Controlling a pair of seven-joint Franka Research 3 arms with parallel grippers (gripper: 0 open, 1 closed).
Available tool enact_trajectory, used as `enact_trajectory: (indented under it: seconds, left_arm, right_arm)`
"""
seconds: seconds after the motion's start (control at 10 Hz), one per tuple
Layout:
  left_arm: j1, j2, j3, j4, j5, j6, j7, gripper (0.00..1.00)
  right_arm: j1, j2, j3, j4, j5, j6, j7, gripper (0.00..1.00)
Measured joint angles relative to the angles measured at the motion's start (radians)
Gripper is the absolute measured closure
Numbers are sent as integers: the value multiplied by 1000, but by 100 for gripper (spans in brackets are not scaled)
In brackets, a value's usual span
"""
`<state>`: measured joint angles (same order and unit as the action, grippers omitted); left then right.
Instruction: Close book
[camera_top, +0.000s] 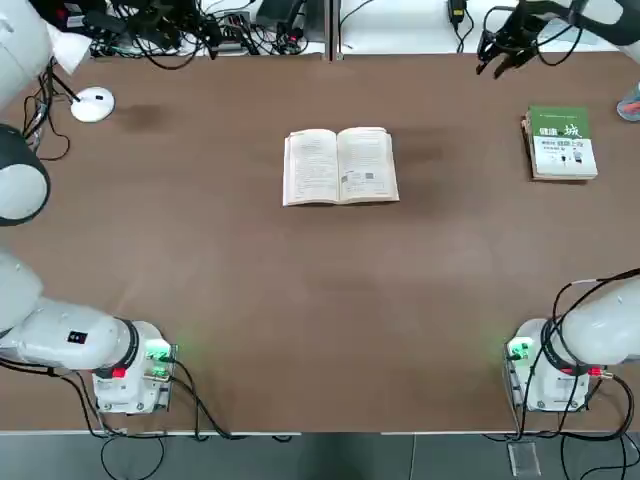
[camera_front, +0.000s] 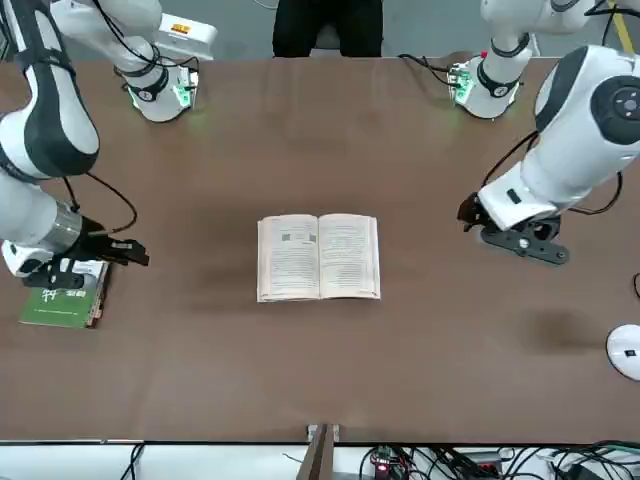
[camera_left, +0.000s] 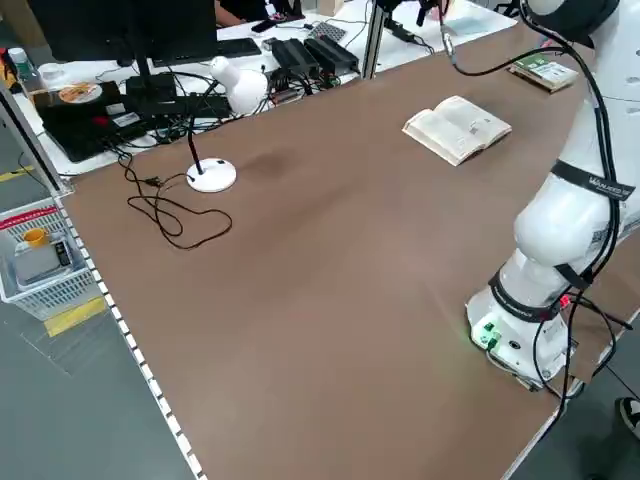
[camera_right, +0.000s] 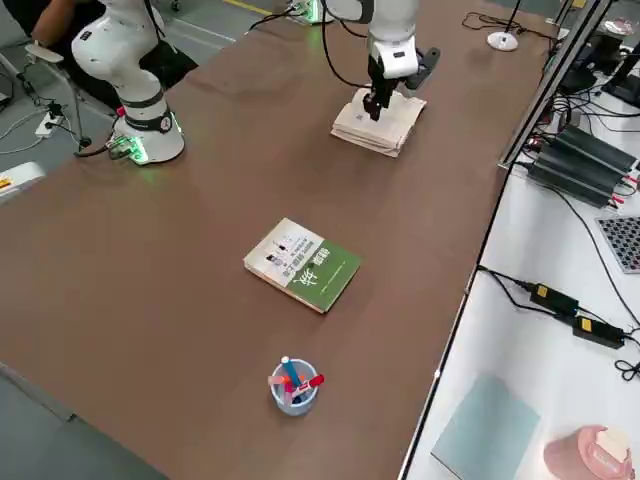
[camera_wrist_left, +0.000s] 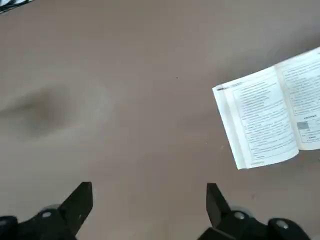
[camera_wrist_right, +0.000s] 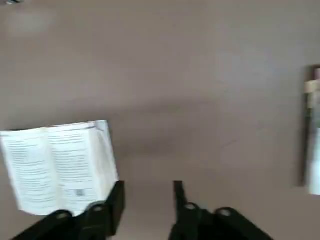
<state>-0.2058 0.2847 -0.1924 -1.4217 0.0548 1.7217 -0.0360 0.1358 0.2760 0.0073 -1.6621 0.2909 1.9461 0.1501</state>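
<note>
Mid-desk, open book, print unreadable; green-and-white book at 3 o'clock; my left end effector open, right end effector half-closed, empty.

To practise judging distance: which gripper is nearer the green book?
Right. The right gripper hovers by the green book; the left gripper is beyond the open book.

Even overhead light, soft shadows; right wrist view is blurred.
</note>
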Motion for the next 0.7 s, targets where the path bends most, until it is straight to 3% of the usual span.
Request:
enact_trajectory:
  seconds: [0.1, 0.4, 0.7]
  left_arm:
    - [-9, 7, 0, 0, 0, 12, -1, 0]
    - [-11, 25, 1, 1, 0, 29, -1, 0]
    - [-14, 46, 1, 2, 0, 34, 5, 0]
  right_arm:
    - [0, 14, 0, 0, 42, 8, 1, 72]
    - [3, 60, 0, -1, 215, 11, 3, 97]
    - [20, 112, 1, -2, 356, 21, 3, 99]
